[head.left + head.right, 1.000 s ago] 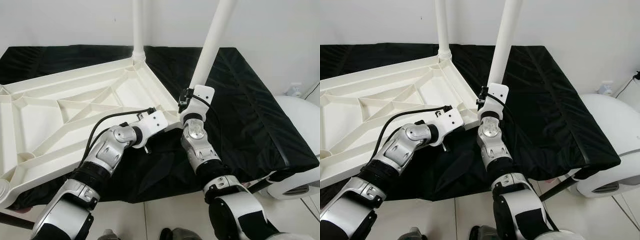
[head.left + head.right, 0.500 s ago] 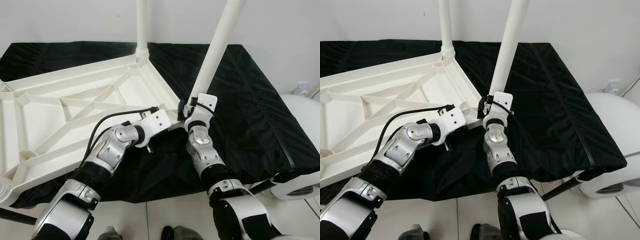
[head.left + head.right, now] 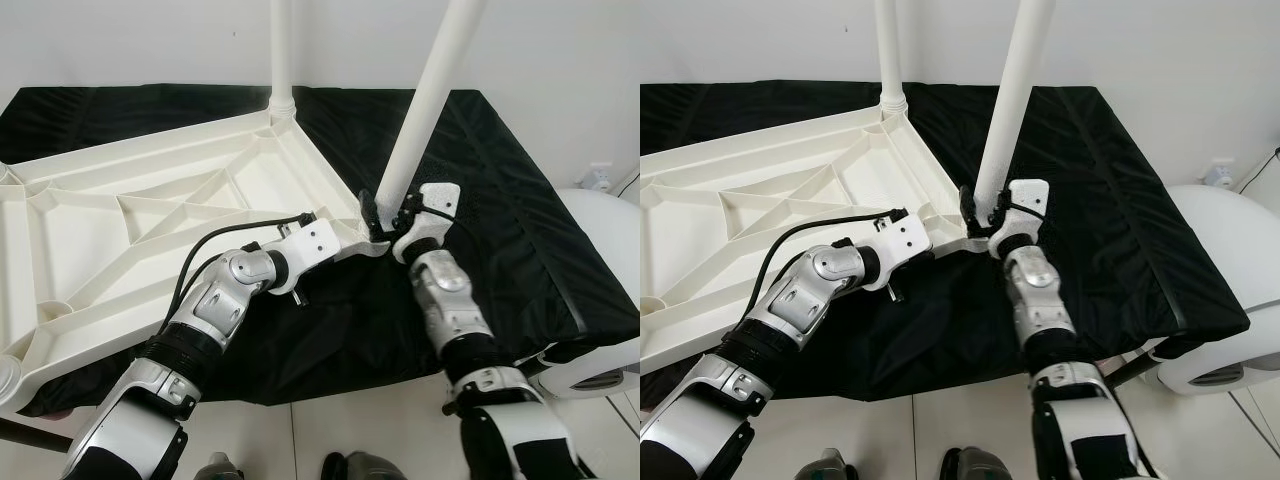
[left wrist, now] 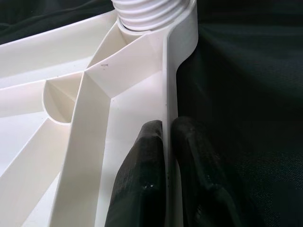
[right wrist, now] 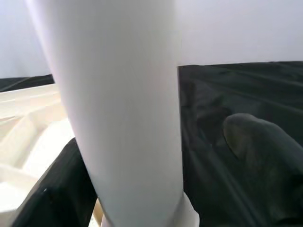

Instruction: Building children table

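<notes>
**Leg fitting at the near corner of the inverted table top**

While the white ribbed plastic table top [image 3: 150, 215] lay upside down on the black cloth-covered surface [image 3: 500, 190], it occupied the left and centre of the head views, with its near right corner just right of centre. One white round plastic leg [image 3: 283, 50] stood upright in the socket at the far corner, at the upper centre of the frame. A second white tubular leg [image 3: 430, 95] rose from the near right corner and leaned toward the upper right.

The left gripper [image 4: 165, 142] was at the table top's near edge, just short of the near corner. In the left wrist view its two black fingers [image 4: 142, 179] were closed almost together, one on each side of the thin upright rim [image 4: 168, 94], pinching it. A white threaded collar [image 4: 151, 12] showed in the corner socket ahead of the fingers.

The right gripper [image 3: 385, 215] was at the base of the leaning leg, beside the near corner. In the right wrist view one black finger [image 5: 61, 189] lay against one side of the leg, while the other finger [image 5: 265, 161] stood apart from it, so the jaws were spread around the leg without clamping it.

A white rounded appliance [image 3: 610, 290] stood at the right edge of the frame, beyond the cloth.
</notes>
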You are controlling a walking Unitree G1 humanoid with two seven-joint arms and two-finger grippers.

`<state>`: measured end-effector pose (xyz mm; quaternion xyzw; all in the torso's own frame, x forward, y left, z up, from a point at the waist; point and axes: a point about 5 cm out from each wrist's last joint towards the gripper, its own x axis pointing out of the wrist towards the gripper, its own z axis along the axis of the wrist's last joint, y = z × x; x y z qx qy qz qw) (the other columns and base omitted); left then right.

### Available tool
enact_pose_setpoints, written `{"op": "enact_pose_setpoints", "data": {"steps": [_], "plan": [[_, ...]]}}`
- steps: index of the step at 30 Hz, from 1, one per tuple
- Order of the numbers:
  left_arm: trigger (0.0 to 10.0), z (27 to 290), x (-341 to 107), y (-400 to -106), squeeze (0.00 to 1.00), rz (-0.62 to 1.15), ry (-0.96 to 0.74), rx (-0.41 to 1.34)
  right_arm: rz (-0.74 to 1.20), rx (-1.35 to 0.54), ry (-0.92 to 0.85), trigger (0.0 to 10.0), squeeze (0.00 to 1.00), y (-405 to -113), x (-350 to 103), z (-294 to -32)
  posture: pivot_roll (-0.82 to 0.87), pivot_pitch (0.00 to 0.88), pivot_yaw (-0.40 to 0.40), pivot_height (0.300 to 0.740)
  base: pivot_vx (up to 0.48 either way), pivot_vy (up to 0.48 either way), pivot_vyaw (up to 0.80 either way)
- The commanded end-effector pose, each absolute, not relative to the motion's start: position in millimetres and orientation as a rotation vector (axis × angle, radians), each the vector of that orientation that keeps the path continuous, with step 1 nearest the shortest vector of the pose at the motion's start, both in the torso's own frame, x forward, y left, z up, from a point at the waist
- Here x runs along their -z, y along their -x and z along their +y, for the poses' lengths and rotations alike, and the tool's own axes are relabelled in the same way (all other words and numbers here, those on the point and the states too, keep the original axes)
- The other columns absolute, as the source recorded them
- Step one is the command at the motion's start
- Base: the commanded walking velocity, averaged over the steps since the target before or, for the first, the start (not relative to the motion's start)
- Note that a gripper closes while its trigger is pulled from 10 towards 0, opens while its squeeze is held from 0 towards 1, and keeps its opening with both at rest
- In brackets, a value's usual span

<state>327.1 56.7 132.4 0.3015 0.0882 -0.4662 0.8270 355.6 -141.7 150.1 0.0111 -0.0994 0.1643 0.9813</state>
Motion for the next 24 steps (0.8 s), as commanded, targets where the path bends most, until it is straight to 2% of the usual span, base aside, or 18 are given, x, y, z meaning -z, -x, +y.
{"op": "enact_pose_setpoints", "data": {"steps": [1, 5, 15, 24], "plan": [[10.0, 58.0, -111.0, -319.3, 0.0, 0.279, -0.639, 1.021, -0.177, -0.397, -0.017, 10.0, 0.0, -353.0, -146.3, -145.7, 0.02, 0.007, -0.061, 0.74, 0.0, 0.0, 0.0], [10.0, 56.9, -111.2, -318.8, 0.0, 0.276, -0.638, 1.024, -0.149, -0.539, 0.03, 10.0, 0.0, -352.3, -147.8, -156.6, 0.02, 0.003, -0.059, 0.74, 0.0, 0.0, 0.0], [10.0, 57.7, -112.8, -320.1, 0.0, 0.274, -0.647, 1.026, -0.068, -0.773, 0.121, 10.0, 0.0, -353.7, -150.2, -163.2, 0.03, 0.004, -0.054, 0.74, 0.0, 0.0, 0.0], [10.0, 63.7, -118.4, -324.9, 0.0, 0.266, -0.653, 1.001, -0.039, -0.841, 0.155, 10.0, 0.0, -363.1, -166.1, -177.2, 0.05, 0.01, -0.063, 0.74, 0.0, 0.0, 0.0]]}}
